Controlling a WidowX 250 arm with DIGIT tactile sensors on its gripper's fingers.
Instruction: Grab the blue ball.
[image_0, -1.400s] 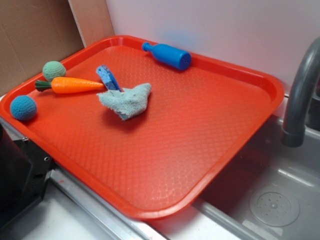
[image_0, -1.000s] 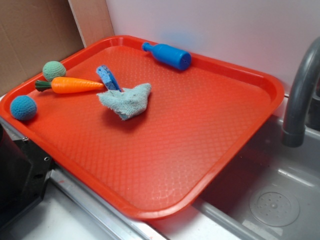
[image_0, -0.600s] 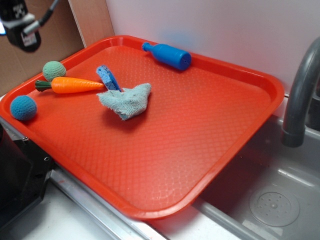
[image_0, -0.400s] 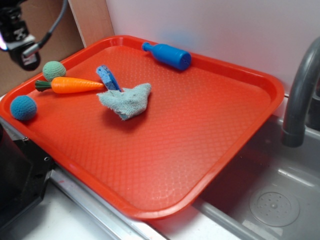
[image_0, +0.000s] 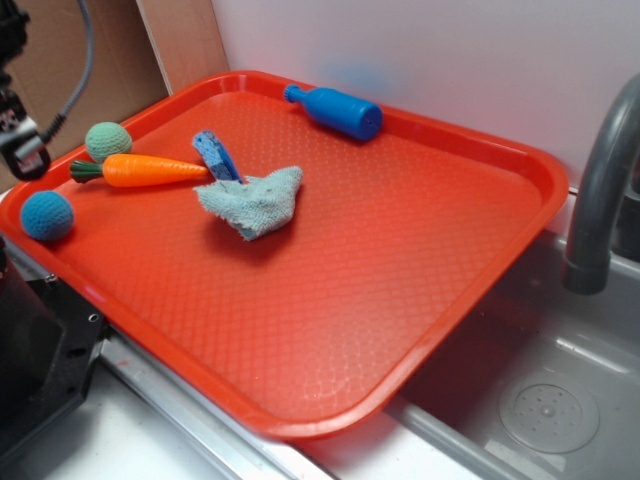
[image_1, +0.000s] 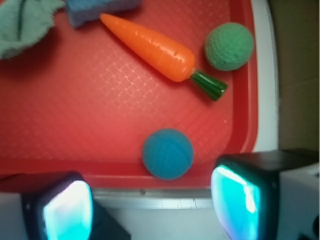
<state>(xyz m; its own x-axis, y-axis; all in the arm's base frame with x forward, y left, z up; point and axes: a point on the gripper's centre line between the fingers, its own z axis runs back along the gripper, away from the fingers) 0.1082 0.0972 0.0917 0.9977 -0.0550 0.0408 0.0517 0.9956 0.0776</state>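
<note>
The blue ball (image_0: 47, 215) (image_1: 168, 153) lies in the near left corner of the red tray (image_0: 400, 260) (image_1: 100, 120), against its rim. My gripper (image_0: 20, 140) (image_1: 155, 212) hangs at the left edge of the exterior view, above and just outside that corner. In the wrist view its two fingers stand wide apart with nothing between them, and the ball sits just beyond the gap, a little right of centre. The gripper is open and apart from the ball.
An orange toy carrot (image_0: 150, 170) (image_1: 155, 50) and a pale green knitted ball (image_0: 108, 140) (image_1: 229, 46) lie just behind the blue ball. A grey cloth (image_0: 252, 202), a blue sponge (image_0: 216, 154) and a blue bottle (image_0: 335, 110) are farther in. A sink (image_0: 550, 400) with a faucet (image_0: 600, 190) lies to the right.
The gripper came into view at the upper left and has moved down and leftward toward the tray's near left corner. The objects on the tray have not moved.
</note>
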